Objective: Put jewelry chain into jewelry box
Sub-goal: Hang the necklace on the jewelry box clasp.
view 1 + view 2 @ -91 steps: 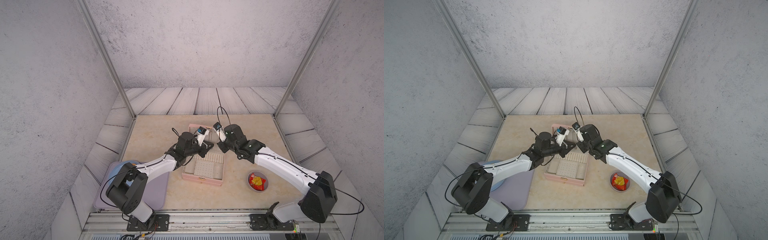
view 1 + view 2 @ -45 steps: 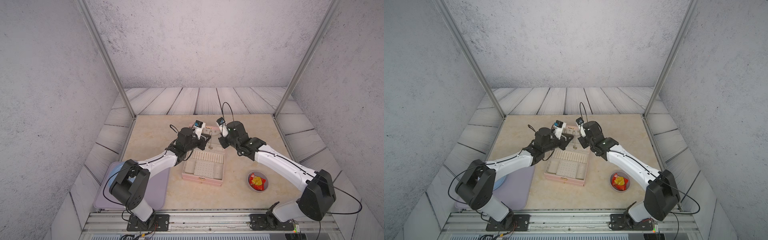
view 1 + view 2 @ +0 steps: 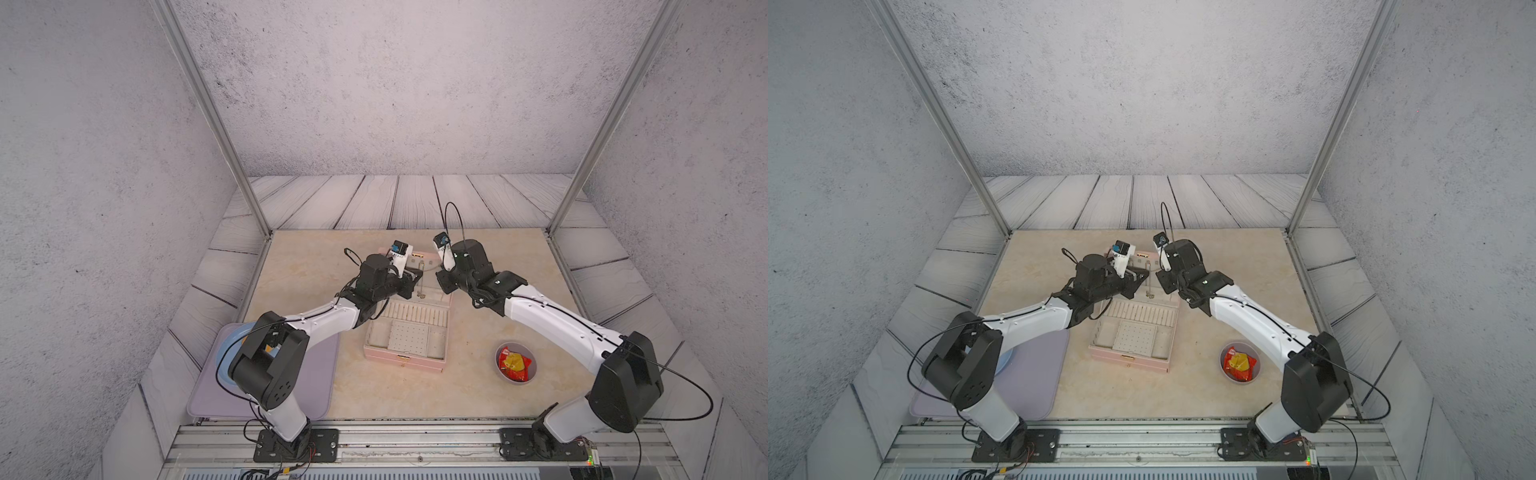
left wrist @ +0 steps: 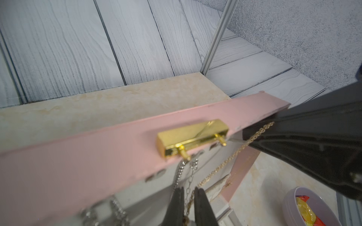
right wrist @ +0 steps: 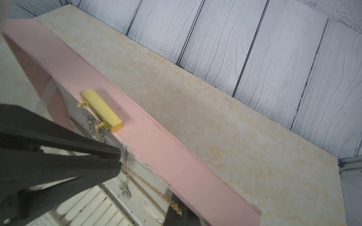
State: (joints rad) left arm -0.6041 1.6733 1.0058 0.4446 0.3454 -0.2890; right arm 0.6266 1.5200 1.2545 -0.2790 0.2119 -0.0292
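I am counting what is here. I am using two grippers: my left gripper (image 4: 189, 193) and my right gripper (image 5: 117, 162). One pink jewelry box (image 3: 403, 362) is sitting open on the table, with its lid (image 4: 98, 156) standing up. One gold clasp (image 4: 192, 135) is sticking out of the lid's edge, showing two little pins. One thin gold jewelry chain (image 4: 225, 162) is showing. Two silvery chains (image 5: 90, 122) are hanging inside the lid, and one is carrying a butterfly charm (image 5: 124, 188). One bowl (image 3: 497, 365) is sitting near the box on my right side, holding one red and yellow snack wrapper (image 3: 514, 365). One purple mat (image 3: 316, 374) is lying on my left side, and one blue plate (image 3: 222, 357) is peeking out behind my left arm.

Both of my grippers are pinching the jewelry chain. My left gripper's fingers are squeezing together on one part of it. My right gripper's fingers are pressing tight together on another part. The chain is stretching in a slanted line from one gripper to the other. It is hanging in the air just in front of the inside of the lid, beside the silvery chains and above the open box. It is not lying in the box. I cannot tell if it is touching a hook.
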